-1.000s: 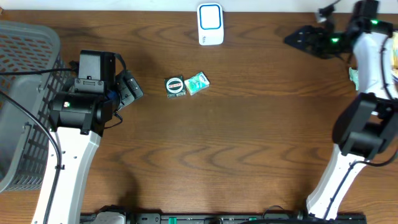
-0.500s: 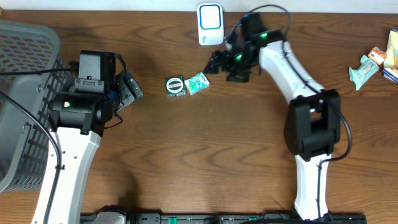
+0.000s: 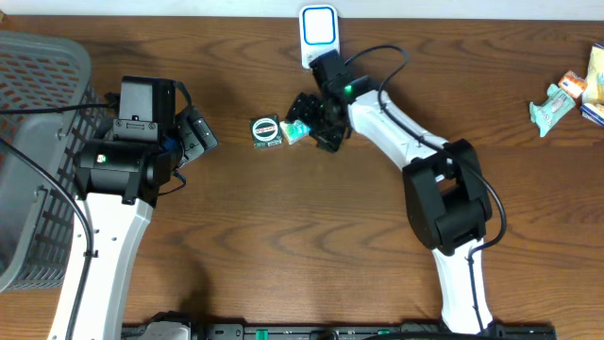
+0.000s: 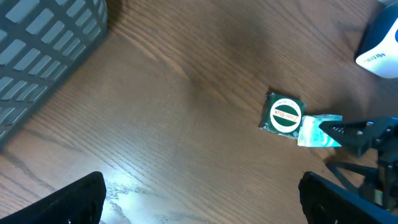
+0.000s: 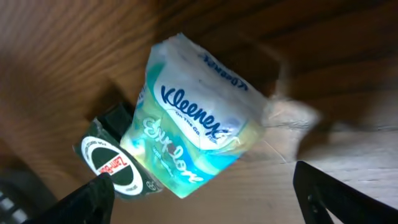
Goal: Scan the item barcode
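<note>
Two small items lie side by side mid-table: a dark green pack with a round white label (image 3: 267, 131) (image 4: 283, 116) (image 5: 115, 165) and a white and teal Kleenex tissue pack (image 3: 296, 128) (image 4: 313, 132) (image 5: 198, 140). My right gripper (image 3: 304, 121) (image 5: 208, 205) hangs open right at the tissue pack, which lies just beyond the gap between its fingers; nothing is gripped. The white and blue scanner (image 3: 319, 36) (image 4: 380, 40) stands at the back edge. To the left of the items, over bare wood, my left gripper (image 3: 195, 138) (image 4: 202, 211) is open and empty.
A grey slatted basket (image 3: 38, 142) (image 4: 43, 37) fills the left side. More packets (image 3: 557, 99) lie at the far right edge. The right arm stretches across the table from the lower right to the items.
The right arm has swung from the far right back corner across to the middle and come down at the tissue pack. The left arm and both items have not moved.
</note>
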You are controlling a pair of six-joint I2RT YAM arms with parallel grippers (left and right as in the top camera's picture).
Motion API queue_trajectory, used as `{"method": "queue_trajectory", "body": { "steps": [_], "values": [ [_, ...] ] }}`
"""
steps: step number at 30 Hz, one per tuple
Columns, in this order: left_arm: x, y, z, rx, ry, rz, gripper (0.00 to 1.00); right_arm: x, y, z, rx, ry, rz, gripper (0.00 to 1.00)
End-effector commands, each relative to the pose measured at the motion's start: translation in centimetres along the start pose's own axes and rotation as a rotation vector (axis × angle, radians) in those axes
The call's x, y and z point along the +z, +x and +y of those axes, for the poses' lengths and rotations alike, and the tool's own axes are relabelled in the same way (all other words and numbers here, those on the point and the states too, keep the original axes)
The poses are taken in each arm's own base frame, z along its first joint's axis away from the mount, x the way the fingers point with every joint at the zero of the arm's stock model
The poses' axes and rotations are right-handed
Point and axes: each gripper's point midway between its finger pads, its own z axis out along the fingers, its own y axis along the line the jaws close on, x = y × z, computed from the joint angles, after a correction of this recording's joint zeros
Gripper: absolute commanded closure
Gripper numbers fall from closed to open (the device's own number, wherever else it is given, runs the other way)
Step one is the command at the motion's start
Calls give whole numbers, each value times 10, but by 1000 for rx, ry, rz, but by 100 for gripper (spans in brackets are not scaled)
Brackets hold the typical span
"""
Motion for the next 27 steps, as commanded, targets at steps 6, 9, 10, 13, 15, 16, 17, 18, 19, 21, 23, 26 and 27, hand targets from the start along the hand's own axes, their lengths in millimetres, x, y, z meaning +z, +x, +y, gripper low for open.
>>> {"method": "queue_trajectory", "body": {
  "steps": [6,9,10,13,15,16,17,18,19,21,23,26,27],
  "values": [
    [-4,-5,0,4,0,-14,2,12,-16,-22,96,57,-122,60],
    [-4,-5,1,4,0,-14,2,12,-16,-22,92,57,-122,74],
    [-4,-5,1,4,0,-14,2,12,-16,-22,81,58,-121,78],
    [-4,-5,1,4,0,-14,2,12,-14,-22,13,60,-108,94],
    [-4,-5,1,4,0,-14,2,11,-13,-22,-33,52,-86,99],
    [-4,-5,0,4,0,-14,2,10,-12,-20,-85,35,-62,99],
    [-4,-5,1,4,0,-14,2,7,-13,-19,-123,23,-51,99],
    [-4,-5,1,4,0,-14,2,3,-15,-18,-182,9,-44,99],
    [-4,-5,1,4,0,-14,2,-1,-18,-17,-230,0,-43,99],
    [-4,-5,1,4,0,-14,2,-23,-30,-12,-394,-64,-38,99],
    [-4,-5,1,4,0,-14,2,-45,-36,-4,-523,-150,-25,99],
    [-4,-5,1,4,0,-14,2,-87,-47,7,-671,-292,-39,99],
    [-4,-5,1,4,0,-14,2,-104,-51,10,-732,-349,-52,99]
  ]
}}
